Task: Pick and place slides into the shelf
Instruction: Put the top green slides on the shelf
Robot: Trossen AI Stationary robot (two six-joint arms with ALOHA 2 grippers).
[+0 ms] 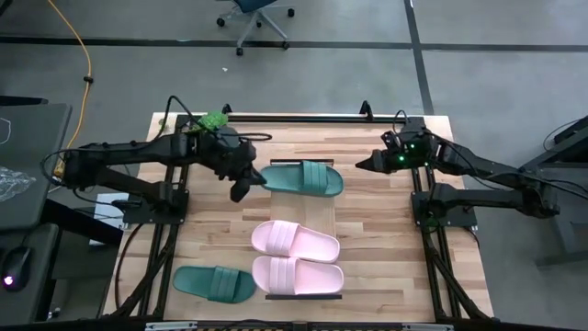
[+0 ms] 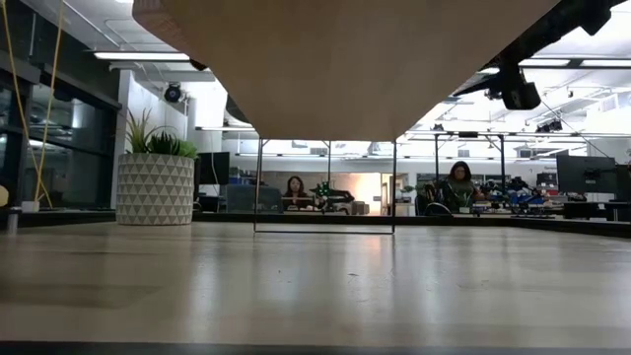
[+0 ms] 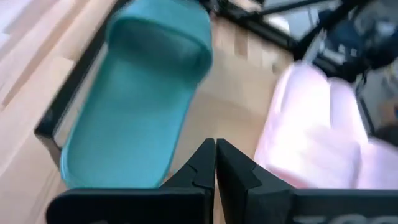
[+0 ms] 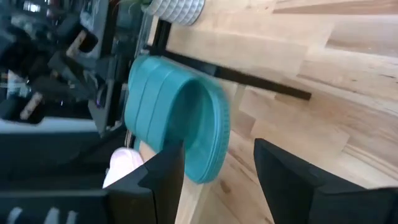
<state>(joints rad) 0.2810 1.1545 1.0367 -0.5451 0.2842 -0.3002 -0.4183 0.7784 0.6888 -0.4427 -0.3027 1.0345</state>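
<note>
The shelf (image 1: 303, 210) is a light-wood board with a thin black frame, running from the table's far side to its near side at the middle. One dark teal slide (image 1: 303, 178) lies across its far end, and two pale pink slides (image 1: 296, 241) (image 1: 297, 274) lie across its near part. The second teal slide (image 1: 214, 283) lies on the table to the left of the shelf's near end. My left gripper (image 1: 240, 191) is shut and hovers just left of the far teal slide (image 3: 134, 106). My right gripper (image 1: 361, 164) is open, to the right of that slide (image 4: 177, 121).
A white planter with a green plant (image 1: 213, 119) stands at the table's far left edge. The arms' black base frames (image 1: 165, 198) (image 1: 441, 216) flank the shelf. The low view looks beneath the shelf board (image 2: 335, 59); people sit at desks beyond the table.
</note>
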